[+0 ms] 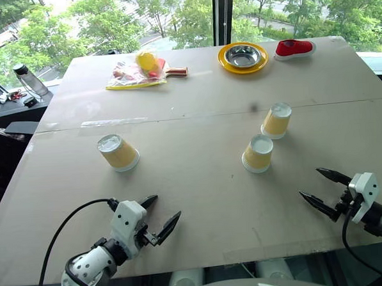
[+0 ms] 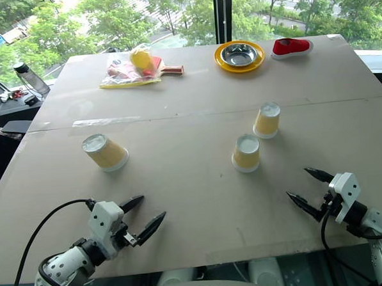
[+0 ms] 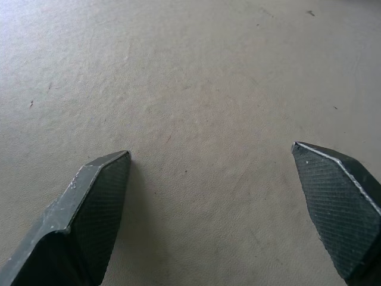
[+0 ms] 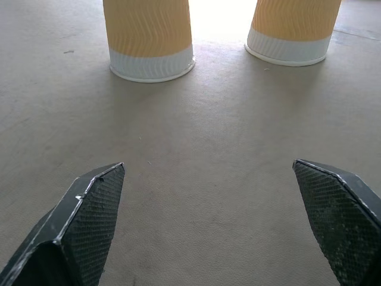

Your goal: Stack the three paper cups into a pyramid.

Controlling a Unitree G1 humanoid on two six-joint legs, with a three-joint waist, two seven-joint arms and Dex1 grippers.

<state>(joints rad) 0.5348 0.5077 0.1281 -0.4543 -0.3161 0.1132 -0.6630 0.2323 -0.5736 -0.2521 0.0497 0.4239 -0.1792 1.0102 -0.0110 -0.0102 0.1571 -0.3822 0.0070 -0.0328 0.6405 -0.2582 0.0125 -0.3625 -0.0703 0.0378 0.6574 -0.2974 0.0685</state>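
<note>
While both arms hang low at the near edge of the table [image 1: 195, 91], nothing is stacked: three paper cups, all upside down, all standing apart on the tan surface. Count: one cup on the left [image 1: 118, 152], tilted look from the head camera but base-up on the board; one near-right cup [image 1: 258, 153]; one far-right cup [image 1: 277, 120] just behind and right of it. The right two sit near each other without touching; the left one is well apart from both. No pyramid, zero cups on top of another.

Left gripper [image 1: 161, 216]: jaws wide apart, empty, pointing forward and toward the middle, well short of the left cup. Its wrist view shows two black fingertips [image 3: 98, 202] over bare board.

Right gripper [image 1: 325, 188]: jaws wide apart too, empty, aimed toward the right pair. Its wrist view has both of those cups ahead, white rims down on the table, with a clear gap between them.

Far side, one of each: yellow plate [image 1: 224, 59] holding a steel bowl [image 1: 243, 56], red shoe [image 1: 295, 48] just right of it, and a clear bag [image 1: 136, 72] with a yellow item and possibly a red paddle, hard to make out. One bottle [image 1: 30, 79] stands off the table's left.
</note>
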